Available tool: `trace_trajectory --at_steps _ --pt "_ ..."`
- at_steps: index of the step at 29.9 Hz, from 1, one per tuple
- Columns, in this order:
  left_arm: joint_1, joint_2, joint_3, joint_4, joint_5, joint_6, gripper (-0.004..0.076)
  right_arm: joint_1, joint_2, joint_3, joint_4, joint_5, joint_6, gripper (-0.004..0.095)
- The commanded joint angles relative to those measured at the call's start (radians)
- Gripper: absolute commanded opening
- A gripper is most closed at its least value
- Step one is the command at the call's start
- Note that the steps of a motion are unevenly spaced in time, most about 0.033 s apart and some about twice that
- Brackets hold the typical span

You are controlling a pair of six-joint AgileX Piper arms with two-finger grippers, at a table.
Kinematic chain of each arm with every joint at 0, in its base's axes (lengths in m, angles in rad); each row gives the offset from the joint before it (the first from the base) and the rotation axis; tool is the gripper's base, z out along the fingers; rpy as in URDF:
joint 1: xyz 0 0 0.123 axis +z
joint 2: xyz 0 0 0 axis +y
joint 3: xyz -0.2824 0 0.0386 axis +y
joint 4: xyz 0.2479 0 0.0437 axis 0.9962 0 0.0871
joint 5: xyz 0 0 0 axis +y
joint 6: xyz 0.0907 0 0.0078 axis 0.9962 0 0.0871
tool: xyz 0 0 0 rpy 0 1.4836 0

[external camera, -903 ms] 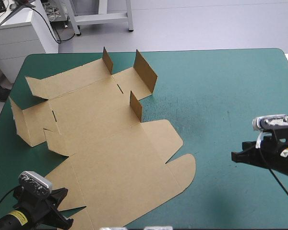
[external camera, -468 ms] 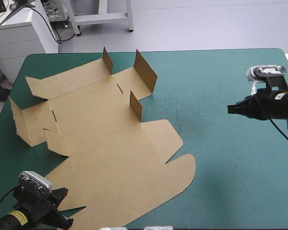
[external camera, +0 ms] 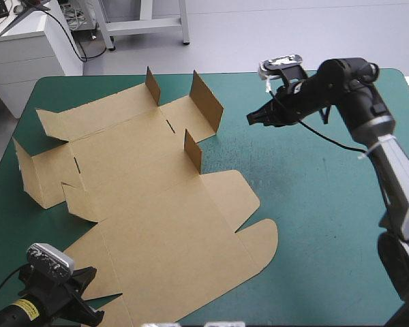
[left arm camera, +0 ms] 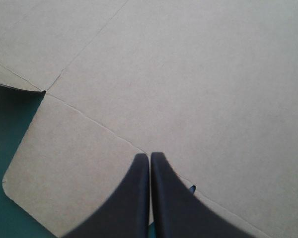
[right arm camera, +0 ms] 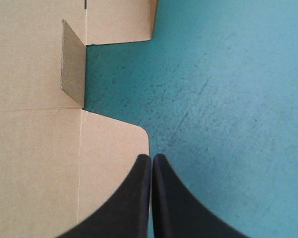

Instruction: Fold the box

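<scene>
The brown box (external camera: 150, 197) lies as a cut sheet spread over the left half of the teal-green table, with three small flaps standing upright near its far side. My left gripper (external camera: 88, 315) rests shut at the sheet's near left corner, fingers (left arm camera: 150, 157) together over the board (left arm camera: 188, 89). My right gripper (external camera: 250, 119) hangs shut above the table, just right of the tallest raised flap (external camera: 207, 102). Its view looks down on a rounded lid corner (right arm camera: 129, 136) and one upright flap (right arm camera: 73, 64), with its tips (right arm camera: 151, 157) beside the board edge.
Bare teal-green cover (external camera: 327, 225) fills the right half of the table. The sheet's left wall flap (external camera: 26, 170) stands near the table's left edge. A white cabinet (external camera: 20, 48) stands beyond the far left corner.
My right arm has risen from the table's right edge and swung far and left toward the raised flaps. The left gripper and the box have not moved.
</scene>
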Motion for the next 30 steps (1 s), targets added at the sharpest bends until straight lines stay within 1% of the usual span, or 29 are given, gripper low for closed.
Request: trace_trajectory --at_steps 1,4,8,11,14,21,25,28,30 --pt "-0.004 0.009 -0.029 -0.021 -0.059 -0.003 -0.0008 0.046 0.07 -0.165 0.011 0.026 0.005 0.0005" --pt "-0.004 0.009 -0.029 -0.021 -0.059 -0.003 -0.0008 0.086 0.151 -0.257 0.009 0.026 0.011 0.0005" --pt "-0.004 0.009 -0.029 -0.021 -0.059 -0.003 -0.0008 0.132 0.227 -0.321 0.005 0.026 0.011 0.0004" --pt "-0.004 0.009 -0.029 -0.021 -0.059 -0.003 -0.0008 0.154 0.267 -0.323 -0.002 0.007 -0.001 0.0004" --pt "-0.004 0.009 -0.029 -0.021 -0.059 -0.003 -0.0008 0.161 0.294 -0.323 0.016 -0.024 -0.005 0.0004" --pt "-0.004 0.009 -0.029 -0.021 -0.059 -0.003 -0.0008 0.172 0.311 -0.323 0.116 -0.092 -0.012 0.0005" --pt "-0.004 0.009 -0.029 -0.021 -0.059 -0.003 -0.0008 0.189 0.317 -0.323 0.114 -0.089 -0.035 0.0016" --pt "-0.004 0.009 -0.029 -0.021 -0.059 -0.003 -0.0008 0.218 0.33 -0.323 0.081 -0.072 -0.044 0.0082" --pt "-0.004 0.009 -0.029 -0.021 -0.059 -0.003 -0.0008 0.24 0.339 -0.323 0.032 -0.074 -0.046 0.0184"
